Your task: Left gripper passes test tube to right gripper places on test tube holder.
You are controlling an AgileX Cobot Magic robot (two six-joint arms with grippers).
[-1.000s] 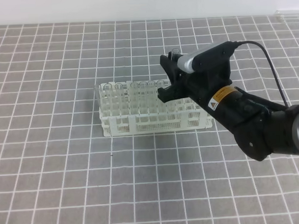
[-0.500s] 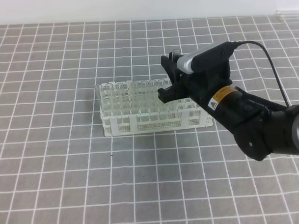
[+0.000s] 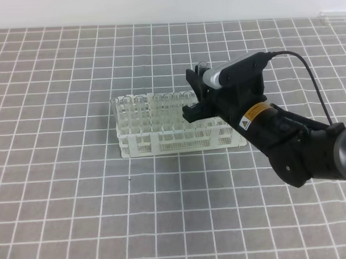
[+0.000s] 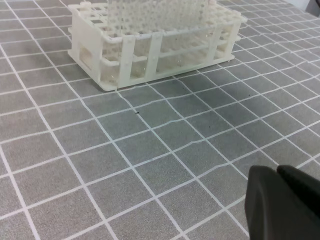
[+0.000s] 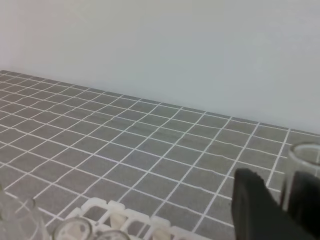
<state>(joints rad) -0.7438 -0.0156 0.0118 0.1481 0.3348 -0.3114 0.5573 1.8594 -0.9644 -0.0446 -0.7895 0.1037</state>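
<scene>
Glass test tube (image 5: 298,172) upright between right gripper (image 5: 280,200) jaws.

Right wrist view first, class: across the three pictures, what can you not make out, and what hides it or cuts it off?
- Slim clear glass test tube: right wrist view shows only its rim; black right hand fingers cover the rest.
- Which hole of the white plastic lattice rack lies below the tube: high view, hand blocks it.
- Black left hand: left wrist view, cut off by the corner.
- Rack's far rows: left wrist view, top edge.

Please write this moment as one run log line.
right gripper: shut on test tube | above test tube holder | left gripper: shut, empty
</scene>
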